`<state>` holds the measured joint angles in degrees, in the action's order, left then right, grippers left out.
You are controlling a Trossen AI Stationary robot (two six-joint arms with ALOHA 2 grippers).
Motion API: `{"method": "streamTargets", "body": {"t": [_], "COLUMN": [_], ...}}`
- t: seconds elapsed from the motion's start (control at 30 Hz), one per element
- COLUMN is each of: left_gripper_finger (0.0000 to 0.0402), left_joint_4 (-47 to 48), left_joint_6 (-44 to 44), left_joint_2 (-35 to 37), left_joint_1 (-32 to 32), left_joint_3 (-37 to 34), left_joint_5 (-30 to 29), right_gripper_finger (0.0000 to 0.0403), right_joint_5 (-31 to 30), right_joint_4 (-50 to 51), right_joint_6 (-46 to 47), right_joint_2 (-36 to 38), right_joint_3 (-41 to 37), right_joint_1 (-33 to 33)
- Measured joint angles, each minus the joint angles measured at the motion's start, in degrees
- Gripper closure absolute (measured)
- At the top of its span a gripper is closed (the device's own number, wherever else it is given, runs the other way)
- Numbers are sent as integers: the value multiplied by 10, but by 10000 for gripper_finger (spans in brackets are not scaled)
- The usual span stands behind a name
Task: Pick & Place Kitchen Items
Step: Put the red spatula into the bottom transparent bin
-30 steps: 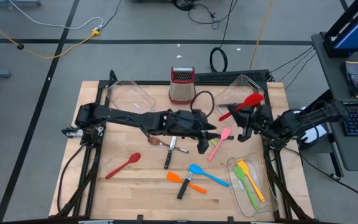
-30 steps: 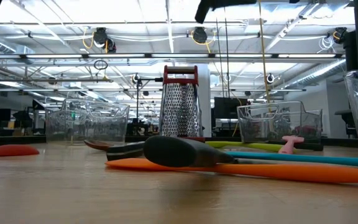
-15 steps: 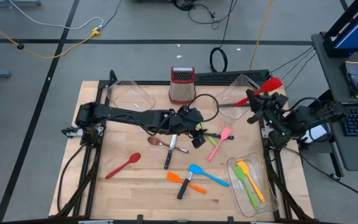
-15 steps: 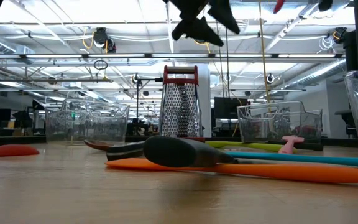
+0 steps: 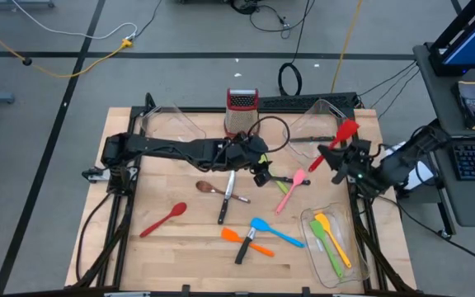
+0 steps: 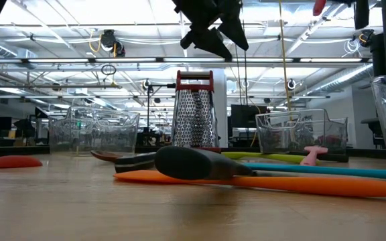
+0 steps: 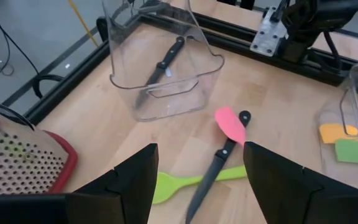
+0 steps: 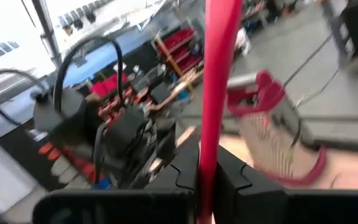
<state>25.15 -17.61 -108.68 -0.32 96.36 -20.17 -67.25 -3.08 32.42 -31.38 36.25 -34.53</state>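
Fingers of our right gripper [image 5: 346, 153] clamp a red spatula [image 5: 343, 132] aloft near the far right bin [image 5: 316, 124], presumably for dropping, while our left gripper [image 5: 261, 174] hangs spread and empty mid-table.

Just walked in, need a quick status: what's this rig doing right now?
It is sorting kitchen utensils into clear bins. The right gripper is shut on a red spatula, held in the air near the table's right edge. The left gripper hangs open and empty over mid-table, above a black-handled knife and green spoon. Several utensils remain loose on the table.
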Motion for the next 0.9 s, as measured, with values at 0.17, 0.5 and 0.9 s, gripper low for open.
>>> {"method": "streamTargets", "body": {"t": [0.17, 0.5, 0.9], "left_gripper_finger": [160, 160, 160], "left_joint_4": [-7, -39, -155], "left_joint_6": [10, 25, -3], "left_joint_2": [0, 0, 0], "left_joint_1": [4, 4, 4], "left_joint_3": [0, -19, -107], "left_joint_5": [0, -9, 37], "right_gripper_finger": [396, 396, 396], "right_joint_5": [52, 240, 499], "right_joint_4": [105, 284, 339], "right_joint_6": [153, 416, 587], "right_joint_2": [0, -11, -43], "right_joint_3": [0, 0, 0], "right_joint_1": [-20, -20, -20]}}
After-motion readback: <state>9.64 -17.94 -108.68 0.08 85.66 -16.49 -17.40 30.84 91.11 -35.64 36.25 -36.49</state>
